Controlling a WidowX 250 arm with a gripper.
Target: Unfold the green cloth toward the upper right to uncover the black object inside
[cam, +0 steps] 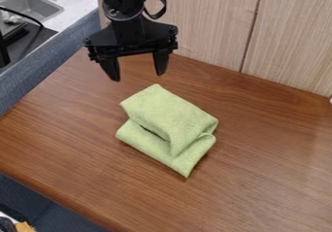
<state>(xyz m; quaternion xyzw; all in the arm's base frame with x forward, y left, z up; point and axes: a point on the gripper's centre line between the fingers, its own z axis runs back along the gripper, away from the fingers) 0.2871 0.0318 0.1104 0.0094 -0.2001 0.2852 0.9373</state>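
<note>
Black, the gripper (137, 71) hangs with its two fingers spread wide, holding nothing, just above the upper end of a folded green cloth (170, 120) lying on the brown wooden table (272, 173); beyond stands a pale wood-grain panel (207, 24).

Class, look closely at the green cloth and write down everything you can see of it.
The green cloth is plain light green and looks soft, like towelling. It is folded into a thick, uneven bundle, an upper fold lying over a lower layer, with a dark gap between them. It rests on the brown wooden table, below the open gripper, which does not touch it.
</note>
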